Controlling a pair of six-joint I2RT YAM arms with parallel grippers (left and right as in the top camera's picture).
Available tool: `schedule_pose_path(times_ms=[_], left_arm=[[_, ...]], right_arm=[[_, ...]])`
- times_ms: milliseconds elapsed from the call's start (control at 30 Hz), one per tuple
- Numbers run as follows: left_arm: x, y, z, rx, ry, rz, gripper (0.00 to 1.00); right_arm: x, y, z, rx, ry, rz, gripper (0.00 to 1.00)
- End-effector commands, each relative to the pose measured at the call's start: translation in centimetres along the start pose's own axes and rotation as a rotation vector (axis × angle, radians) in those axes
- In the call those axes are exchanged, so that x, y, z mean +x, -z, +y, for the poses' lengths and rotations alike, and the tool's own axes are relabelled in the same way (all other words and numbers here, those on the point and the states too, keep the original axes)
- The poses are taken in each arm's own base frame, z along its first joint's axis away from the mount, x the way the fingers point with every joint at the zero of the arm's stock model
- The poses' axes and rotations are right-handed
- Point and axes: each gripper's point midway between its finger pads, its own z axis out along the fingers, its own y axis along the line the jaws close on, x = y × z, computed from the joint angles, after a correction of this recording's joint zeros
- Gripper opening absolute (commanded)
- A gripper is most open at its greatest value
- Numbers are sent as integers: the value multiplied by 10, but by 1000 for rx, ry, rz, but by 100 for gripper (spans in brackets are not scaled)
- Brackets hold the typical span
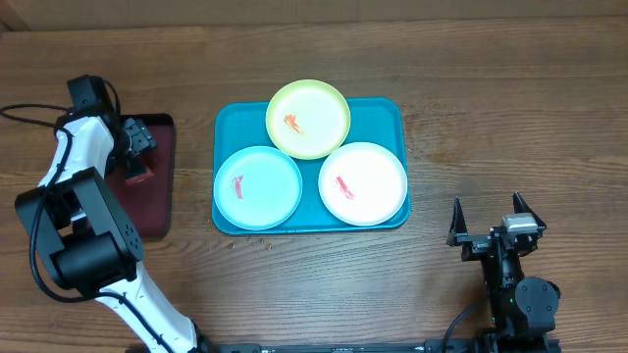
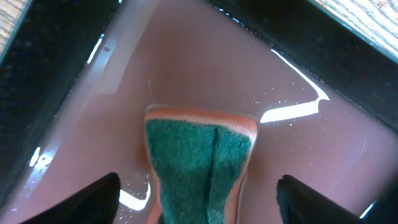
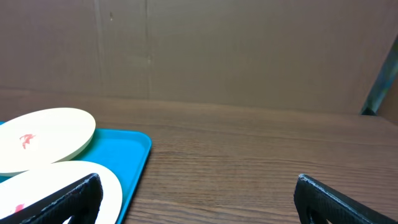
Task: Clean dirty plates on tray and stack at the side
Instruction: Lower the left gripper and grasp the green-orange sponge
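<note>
Three dirty plates lie on the teal tray [image 1: 388, 110]: a yellow-green plate [image 1: 308, 119] at the back, a light blue plate [image 1: 257, 186] front left, a white plate [image 1: 362, 183] front right, each with a red-orange smear. My left gripper [image 1: 135, 162] is open over the dark red tray [image 1: 157, 186], with a green-and-orange sponge [image 2: 199, 162] between its fingers, not gripped. My right gripper [image 1: 488, 218] is open and empty, right of the teal tray. The right wrist view shows the yellow-green plate [image 3: 43, 140], the white plate [image 3: 74, 180] and the teal tray's corner [image 3: 134, 152].
The dark red, black-rimmed tray is wet and glossy inside [image 2: 205, 74]. Small crumbs lie on the wooden table [image 1: 250, 240] in front of the teal tray. A black cable [image 1: 25, 113] runs at the far left.
</note>
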Motion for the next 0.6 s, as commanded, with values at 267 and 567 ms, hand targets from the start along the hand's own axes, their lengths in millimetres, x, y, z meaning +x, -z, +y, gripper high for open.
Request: schedule_pose_path(times_ms=[267, 567], left_arm=[[1, -27, 13, -59, -9, 18, 37], [20, -26, 20, -80, -16, 99, 93]], right_arm=[[3, -1, -1, 5, 0, 2, 100], [3, -1, -1, 5, 0, 2, 100]])
